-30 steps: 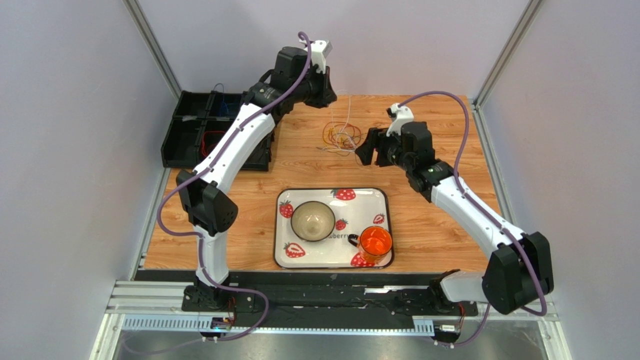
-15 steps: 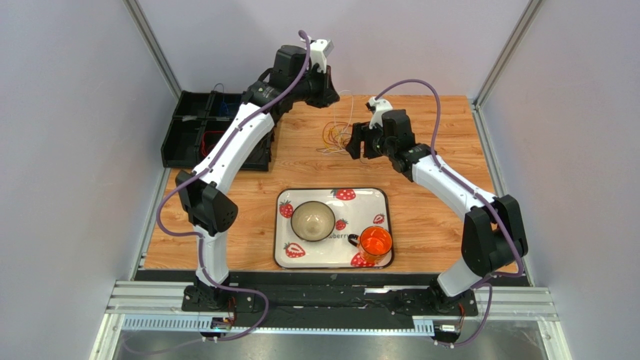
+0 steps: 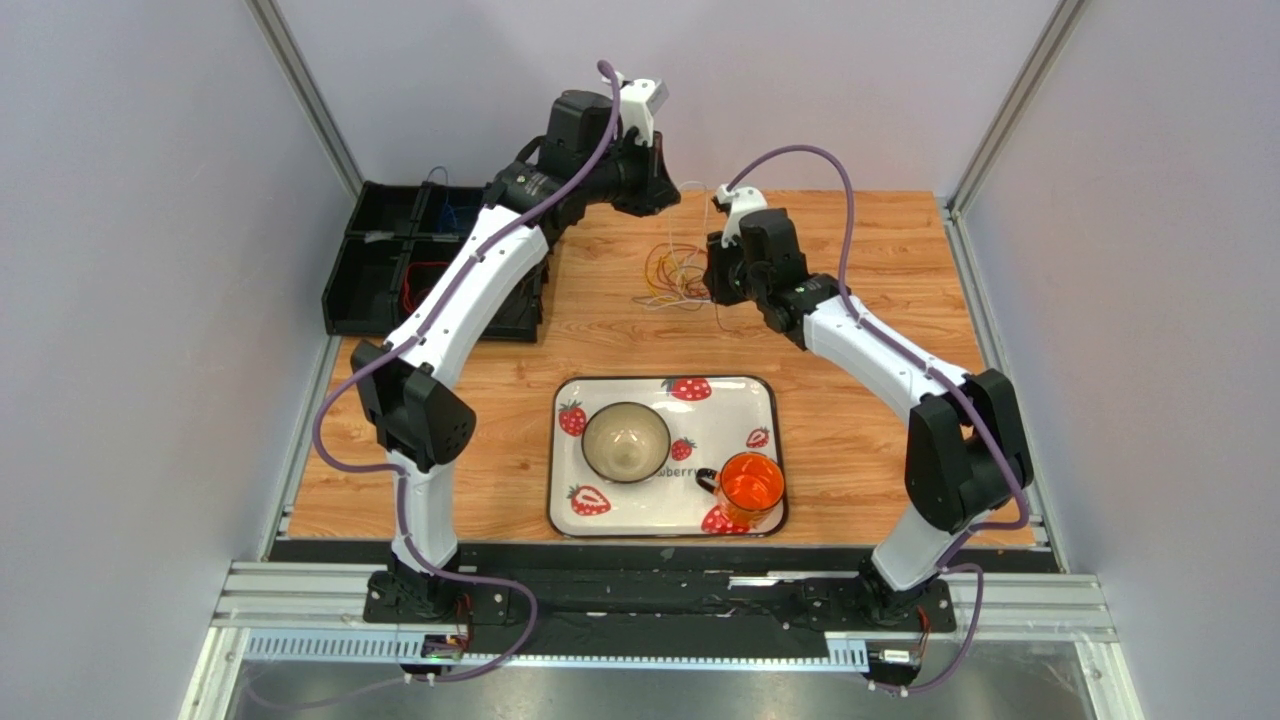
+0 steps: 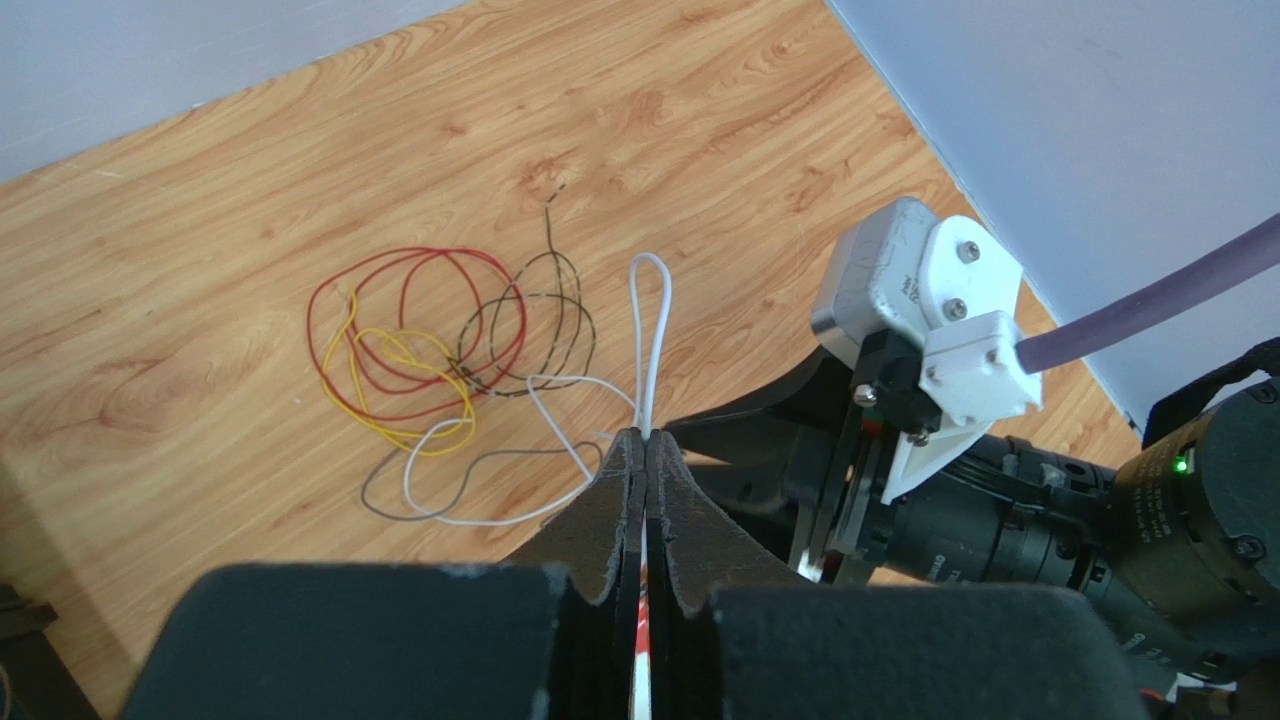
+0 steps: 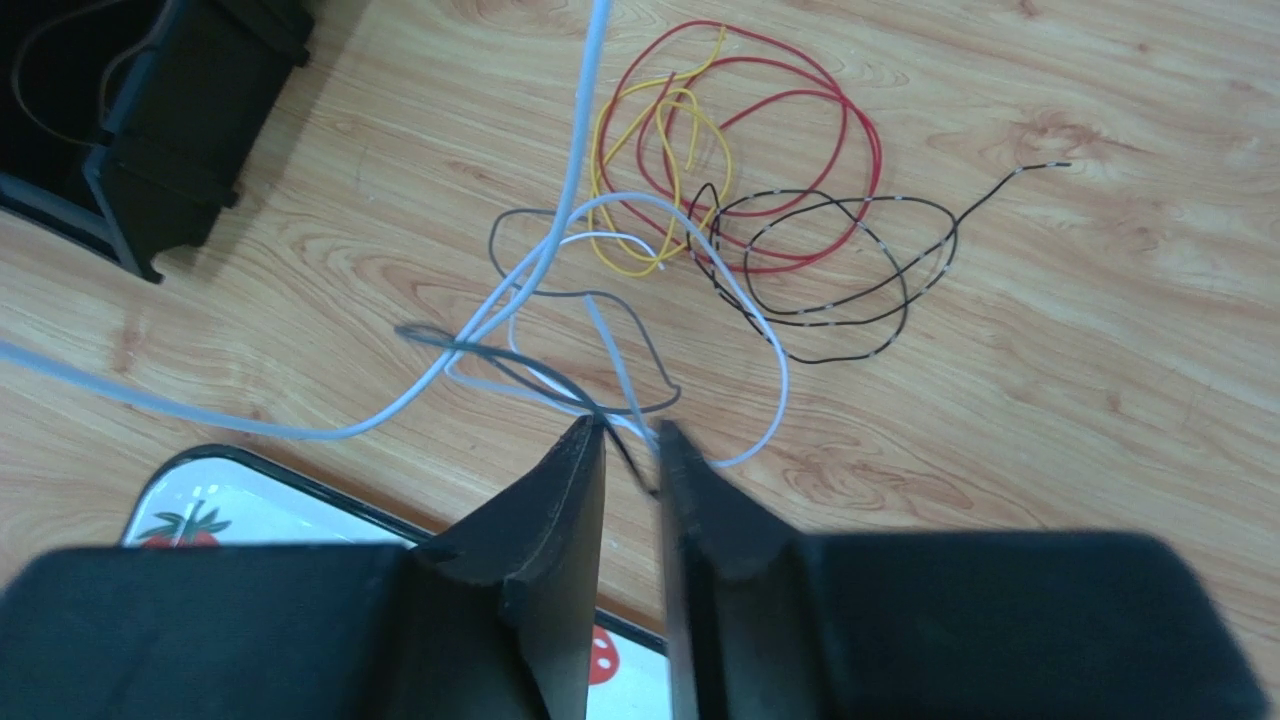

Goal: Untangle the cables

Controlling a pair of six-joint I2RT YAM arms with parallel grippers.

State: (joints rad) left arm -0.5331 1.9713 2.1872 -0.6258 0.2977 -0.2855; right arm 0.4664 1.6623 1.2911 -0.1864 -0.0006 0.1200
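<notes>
Between the left gripper's (image 4: 643, 450) fingers (image 4: 609, 503), which are pressed flat together, we see a white cable (image 4: 651, 323) clamped, its narrow loop standing out just past the tips. Beyond that loop the other cables (image 4: 436, 360) lie loose on the wooden table (image 4: 226, 195), with a grey cable (image 4: 496, 455) curling nearest the tips.

The right gripper's (image 5: 628, 438) fingers (image 5: 564, 510) stand a narrow slot apart. A thin dark-grey strand runs into that slot and white strands cross right at the tips (we cannot tell whether anything is actually pinched). Ahead of these fingers the tangle spreads out: a yellow cable (image 5: 639, 267) sits inside the rings of a red cable (image 5: 872, 143), and a dark cable (image 5: 950, 240) coils to their right. One white strand rises up and away to the left.

Behind the right fingers we glimpse a corner of a strawberry-printed tray (image 5: 196, 495), and far off to their upper left stands a black bin (image 5: 166, 105). From overhead, both grippers meet over the tangle at the far side of the table.
</notes>
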